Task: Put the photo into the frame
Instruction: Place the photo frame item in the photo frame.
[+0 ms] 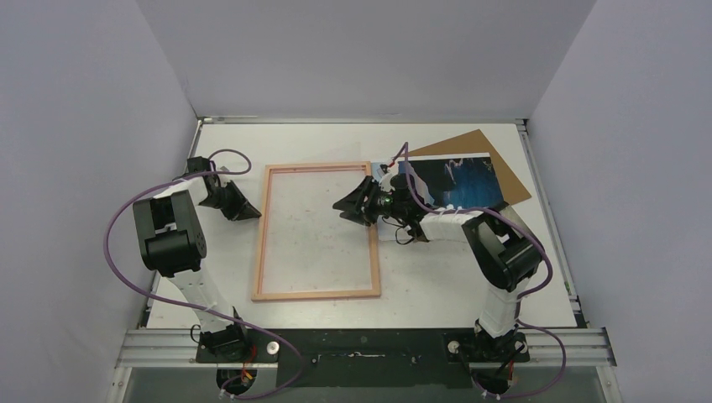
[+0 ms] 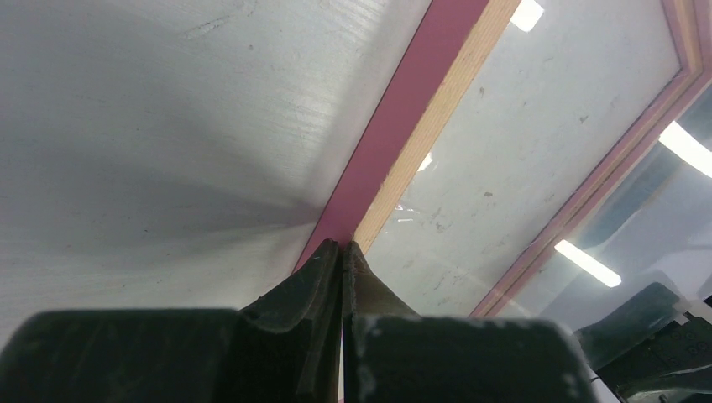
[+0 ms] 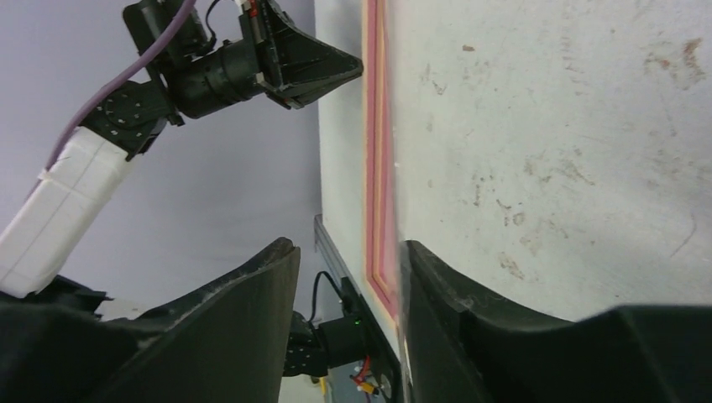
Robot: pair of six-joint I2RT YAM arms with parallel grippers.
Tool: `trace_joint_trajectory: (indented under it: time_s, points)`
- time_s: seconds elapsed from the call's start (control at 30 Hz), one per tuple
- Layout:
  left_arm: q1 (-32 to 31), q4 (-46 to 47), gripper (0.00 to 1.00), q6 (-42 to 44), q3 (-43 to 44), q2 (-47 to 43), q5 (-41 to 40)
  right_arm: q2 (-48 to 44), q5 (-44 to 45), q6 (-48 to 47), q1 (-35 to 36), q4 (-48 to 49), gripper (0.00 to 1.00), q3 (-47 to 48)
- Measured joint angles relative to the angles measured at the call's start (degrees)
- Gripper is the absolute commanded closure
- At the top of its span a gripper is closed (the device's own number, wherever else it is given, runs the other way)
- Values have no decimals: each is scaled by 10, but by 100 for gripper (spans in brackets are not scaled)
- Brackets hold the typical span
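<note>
The frame (image 1: 262,235) lies flat at mid-table, its thin rails light tan and pink. The photo (image 1: 458,180), blue sea with dark mountains, lies face up at the back right, apart from the frame. My left gripper (image 1: 254,213) is shut with nothing in it, its tips at the frame's left rail (image 2: 395,126). In the left wrist view the gripper (image 2: 342,246) touches the pink strip. My right gripper (image 1: 342,207) is open and tilted over the frame's right side, pointing left. In the right wrist view the gripper (image 3: 348,252) holds nothing, and the far rail (image 3: 375,168) shows between its fingers.
The brown cardboard backing board (image 1: 495,155) lies under the photo at the back right. A clear sheet (image 2: 537,101) with light reflections reaches past the frame's right rail. Grey walls close in three sides. The left arm (image 3: 235,67) shows across the frame.
</note>
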Motion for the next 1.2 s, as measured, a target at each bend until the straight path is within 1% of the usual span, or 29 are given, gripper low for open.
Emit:
trace_joint_trajectory:
  time_s: [0.07,0.13,0.23,0.4,0.67,0.93,1.1,1.2]
  points:
    - [0,0,100,0,0,0,0,-2,-9,14,0,25,77,-11]
    - [0,0,100,0,0,0,0,-3,-15,24,0,40,87,-20]
    - [0,0,100,0,0,0,0,-4,-18,38,1,49,91,-23]
    - [0,0,100,0,0,-1,0,-4,-12,67,5,63,93,-23]
    - [-1,0,100,0,0,-3,-7,-4,-10,101,16,71,92,-15]
    - [-2,-1,100,0,0,-6,-15,2,-11,104,17,78,90,-13]
    - [-2,-1,100,0,0,-6,-16,21,-14,103,18,89,87,-11]
    - [-1,-1,100,0,0,-6,-17,30,-27,96,18,92,87,-9]
